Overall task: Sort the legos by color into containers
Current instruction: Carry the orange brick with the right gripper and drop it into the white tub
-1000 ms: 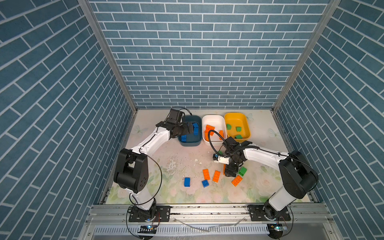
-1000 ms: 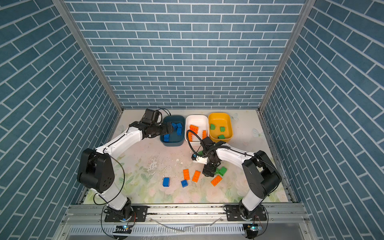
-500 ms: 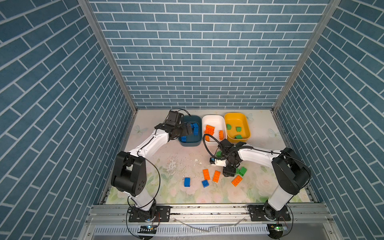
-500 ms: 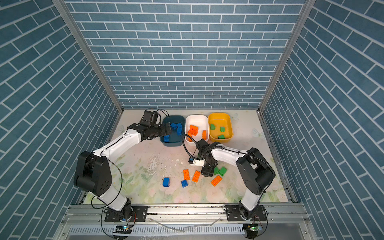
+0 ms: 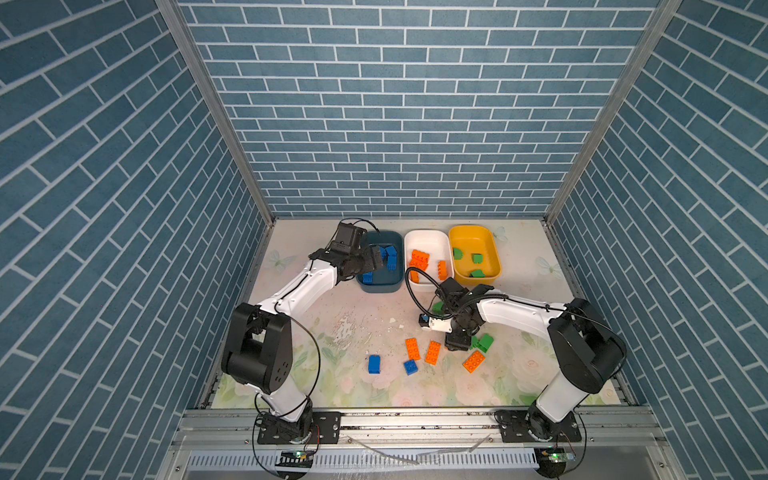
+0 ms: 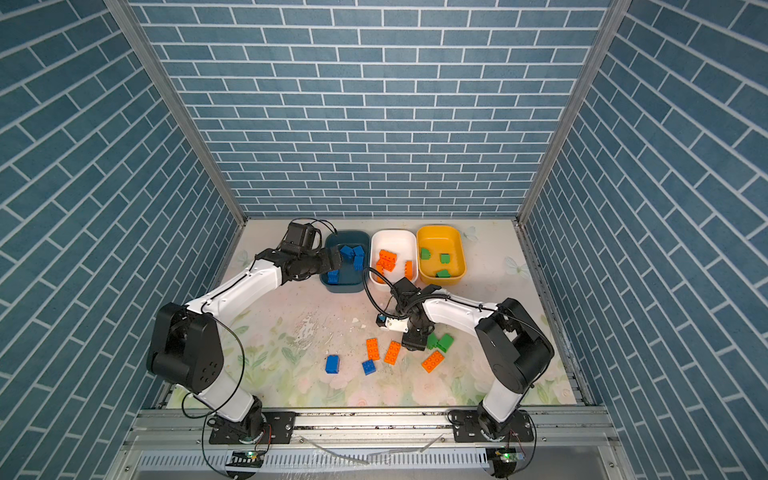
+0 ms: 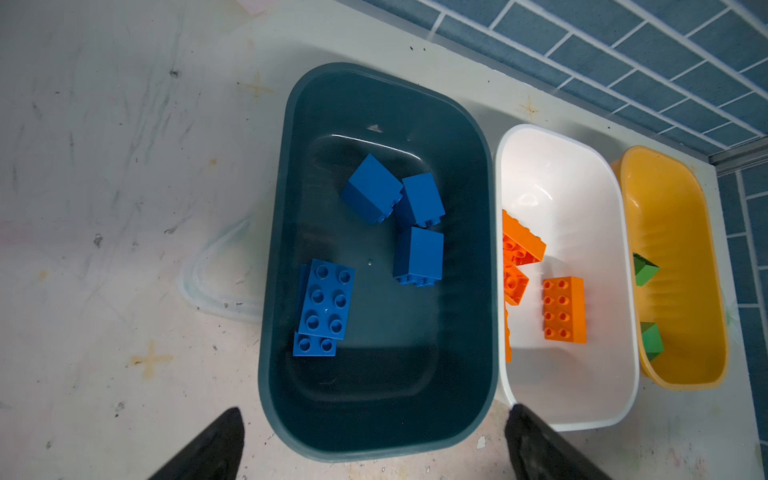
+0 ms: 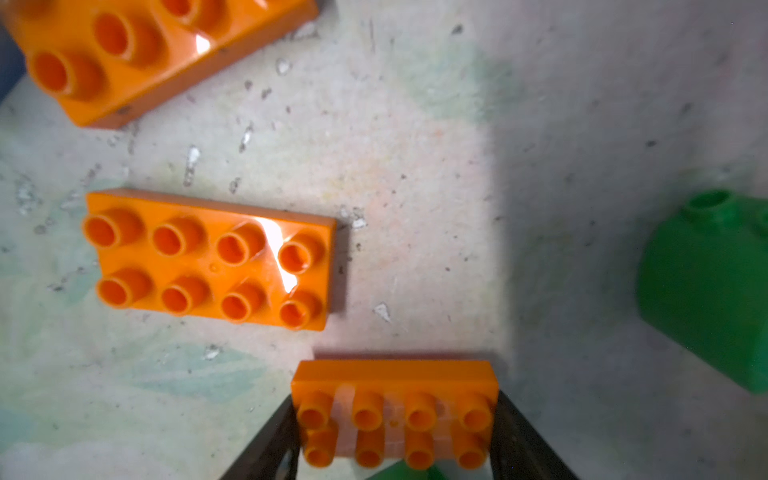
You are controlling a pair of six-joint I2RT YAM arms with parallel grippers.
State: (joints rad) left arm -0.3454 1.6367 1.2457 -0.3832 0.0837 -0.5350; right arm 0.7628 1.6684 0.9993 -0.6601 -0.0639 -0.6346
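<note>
1. Jaws of the left gripper (image 7: 375,411) stand wide apart over the blue tub (image 5: 381,288), with nothing between them.
2. That tub is the leftmost of three in a row near the back wall, and several blue bricks (image 7: 419,257) lie inside it.
3. Two loose blue bricks (image 5: 374,364) lie on the table (image 5: 353,303) toward the front, well apart from the tubs.
4. The white tub (image 5: 427,241) sits just beside the blue one and has orange bricks (image 5: 419,258) in it.
5. Three loose orange bricks (image 5: 433,352) lie studs up on the table in both top views, near the right arm's tool.
6. The right gripper (image 8: 395,419) is low over the table, its fingers (image 8: 274,436) pressed against both short ends of an oblong orange brick (image 8: 395,374). I cannot tell whether that brick is off the surface.
7. Two loose green bricks (image 5: 482,343) touch each other just to the right of that gripper.
8. The yellow tub (image 5: 473,237) is rightmost and has three green bricks (image 5: 478,259) in it.
</note>
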